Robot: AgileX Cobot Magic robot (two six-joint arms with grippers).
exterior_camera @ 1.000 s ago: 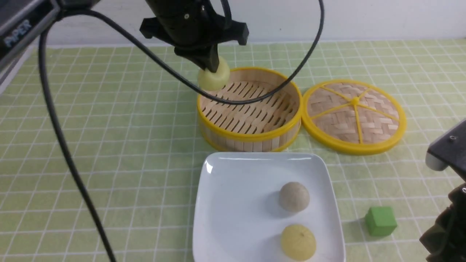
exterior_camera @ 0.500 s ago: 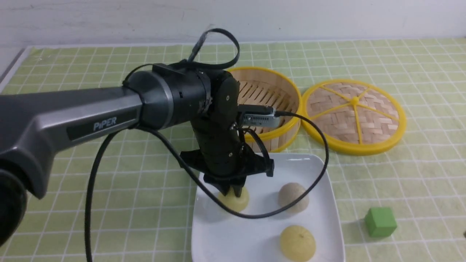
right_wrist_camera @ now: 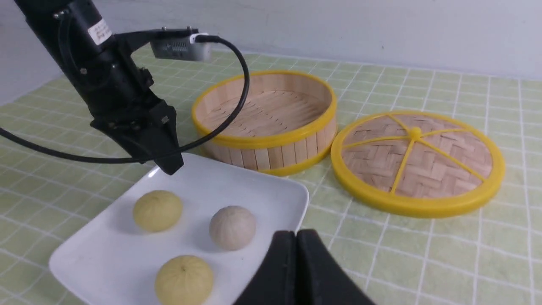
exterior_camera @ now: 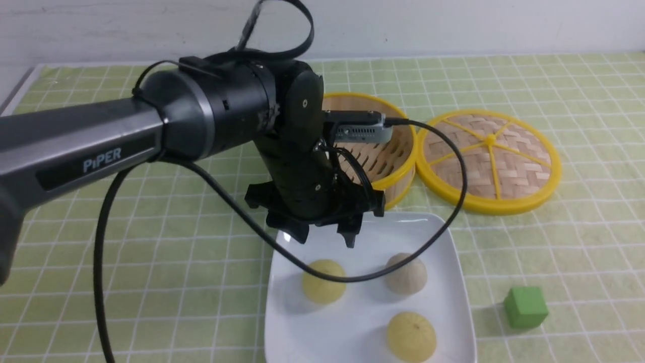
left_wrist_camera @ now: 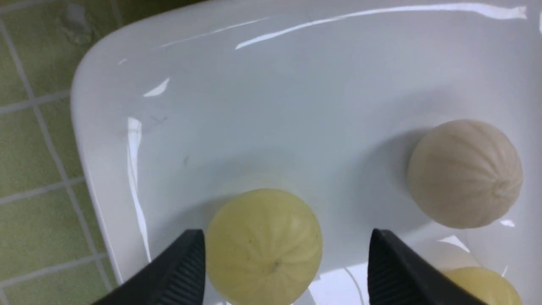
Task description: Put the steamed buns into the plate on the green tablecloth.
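Two pale-yellow steamed buns lie in the white square plate point(exterior_camera: 443, 322) on the green grid tablecloth point(exterior_camera: 151, 242): one at the plate's left point(exterior_camera: 324, 288), one at its near edge point(exterior_camera: 411, 336). A grey-beige bun point(exterior_camera: 406, 274) lies behind the near one. My left gripper point(exterior_camera: 325, 238) is open and empty, just above the left bun. In the left wrist view the bun point(left_wrist_camera: 263, 246) sits between the spread fingers point(left_wrist_camera: 182, 271). My right gripper point(right_wrist_camera: 295, 237) is shut and empty, off to the plate's right; it is out of the front view.
An empty bamboo steamer basket point(exterior_camera: 393, 151) stands behind the plate, partly hidden by my left arm. Its woven lid point(exterior_camera: 489, 161) lies flat to its right. A small green cube point(exterior_camera: 525, 307) sits right of the plate.
My left gripper carried a yellow bun from over the steamer down into the plate, opened, let it go and rose slightly. The bun now rests in the plate.
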